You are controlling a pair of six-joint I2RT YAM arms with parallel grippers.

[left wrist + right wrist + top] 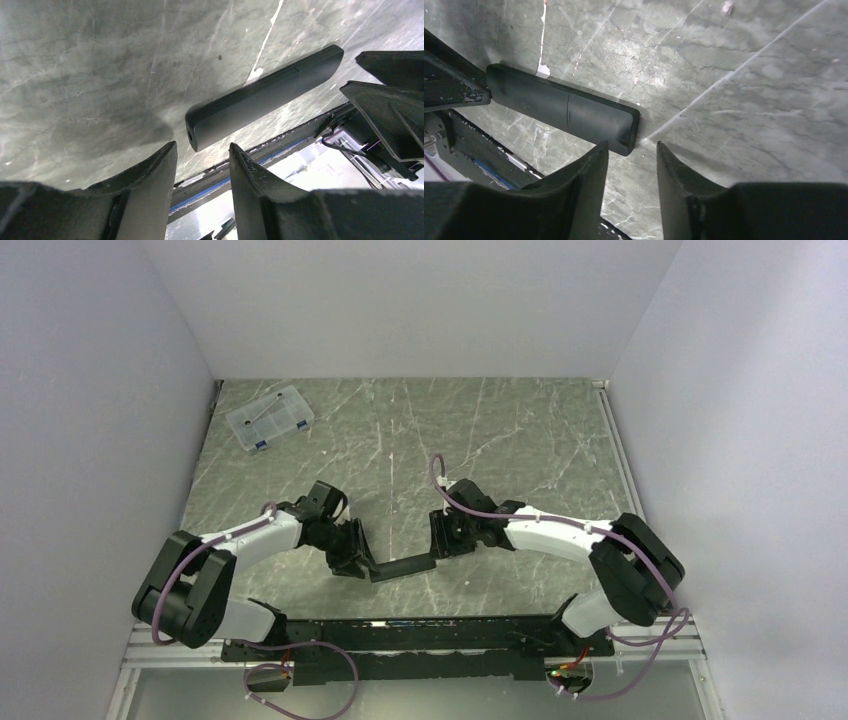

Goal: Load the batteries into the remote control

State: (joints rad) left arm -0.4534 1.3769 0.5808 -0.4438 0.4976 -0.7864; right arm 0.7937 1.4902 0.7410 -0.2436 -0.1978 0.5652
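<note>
At the far left of the top view, a clear plastic compartment box [269,418] sits near the back corner of the grey, marble-veined worktop [520,440], well apart from everything else; what it contains is too small to make out. Nearer the arms, the left gripper [358,558] reaches in toward the remote control [405,566], a slim matte black bar lying flat on the worktop between both arms. Only the left wrist camera shows its blunt end with rounded corners and a small round hole. The same camera shows the left fingers [160,175], dark and wedge-shaped with scuffed edges, spread with a clear gap and gripping nothing, the remote's end just ahead of their tips. Both wrist views show a thin seam crossing the remote's back. The right gripper [438,543] meets the opposite end, its fingers [674,175] likewise parted and empty.
</note>
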